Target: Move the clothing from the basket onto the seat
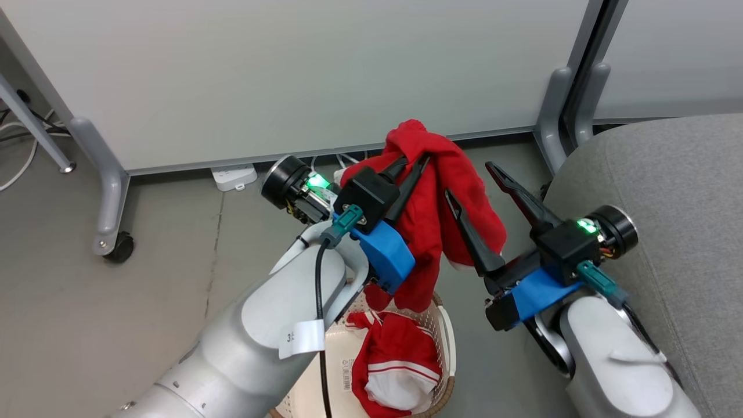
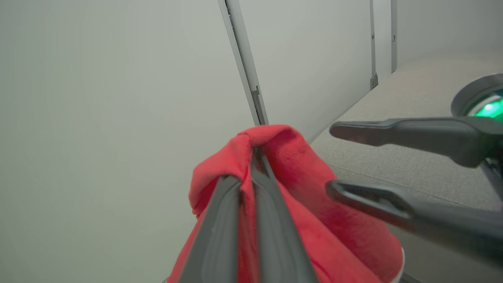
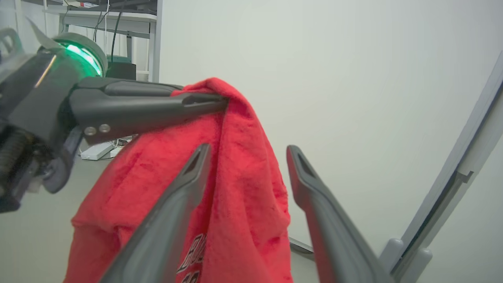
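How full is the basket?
Not empty: one red garment lies in the basket; the left hand holds the other garment above it.

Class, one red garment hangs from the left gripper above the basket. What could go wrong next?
The left gripper pinches only a fold of the lifted garment; it could slip and fall outside the basket. The open right gripper stands close to the garment and might snag it before the seat.
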### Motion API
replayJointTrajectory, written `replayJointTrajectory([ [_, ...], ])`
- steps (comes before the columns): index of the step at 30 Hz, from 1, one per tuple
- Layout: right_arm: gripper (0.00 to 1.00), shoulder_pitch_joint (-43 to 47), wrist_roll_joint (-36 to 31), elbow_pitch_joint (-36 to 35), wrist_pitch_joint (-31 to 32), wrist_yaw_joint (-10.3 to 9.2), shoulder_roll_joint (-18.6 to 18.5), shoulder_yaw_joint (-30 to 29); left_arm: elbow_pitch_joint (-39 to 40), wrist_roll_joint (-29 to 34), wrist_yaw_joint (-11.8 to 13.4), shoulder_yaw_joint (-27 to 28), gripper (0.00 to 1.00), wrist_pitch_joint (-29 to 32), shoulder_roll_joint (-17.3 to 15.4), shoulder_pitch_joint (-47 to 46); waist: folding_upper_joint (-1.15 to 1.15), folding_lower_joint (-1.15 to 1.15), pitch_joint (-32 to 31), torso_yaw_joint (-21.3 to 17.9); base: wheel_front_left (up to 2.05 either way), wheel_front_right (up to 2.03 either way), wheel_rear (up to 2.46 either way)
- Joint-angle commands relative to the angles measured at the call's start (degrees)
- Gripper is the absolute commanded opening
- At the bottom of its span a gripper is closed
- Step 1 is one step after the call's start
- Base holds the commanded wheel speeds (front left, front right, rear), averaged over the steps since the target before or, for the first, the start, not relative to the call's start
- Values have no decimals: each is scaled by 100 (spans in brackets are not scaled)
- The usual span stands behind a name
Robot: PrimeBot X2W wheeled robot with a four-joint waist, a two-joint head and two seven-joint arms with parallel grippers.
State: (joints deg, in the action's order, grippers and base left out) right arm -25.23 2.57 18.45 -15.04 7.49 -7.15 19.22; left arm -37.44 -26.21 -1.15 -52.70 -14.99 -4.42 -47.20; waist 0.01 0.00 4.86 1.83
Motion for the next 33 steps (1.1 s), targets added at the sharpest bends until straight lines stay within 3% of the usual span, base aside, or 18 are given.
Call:
replayJointTrajectory([
  [1, 100, -154, -58, 155, -22, 1, -58, 45, 16, 27, -21, -23, 0, -29, 18, -85, -1, 0, 44, 31, 0, 0, 0],
  [13, 100, -784, -266, 1237, -23, 1, -107, 80, 145, 63, -78, -234, 0, -29, 136, -124, -1, 0, 206, 120, 0, 0, 0],
  [14, 91, -806, -271, 1302, -22, 1, -94, 79, 157, 60, -79, -247, 0, -29, 141, -115, -1, 0, 204, 122, 0, 0, 0],
  [15, 0, -831, -271, 1328, -22, 1, -74, 76, 160, 55, -75, -256, 0, -29, 143, -107, -1, 0, 203, 123, 0, 0, 0],
  [33, 0, -827, -202, 1315, -22, 1, 8, 10, 96, 31, -94, -315, 0, -29, 156, -139, -1, 0, 178, 123, 0, 0, 0],
])
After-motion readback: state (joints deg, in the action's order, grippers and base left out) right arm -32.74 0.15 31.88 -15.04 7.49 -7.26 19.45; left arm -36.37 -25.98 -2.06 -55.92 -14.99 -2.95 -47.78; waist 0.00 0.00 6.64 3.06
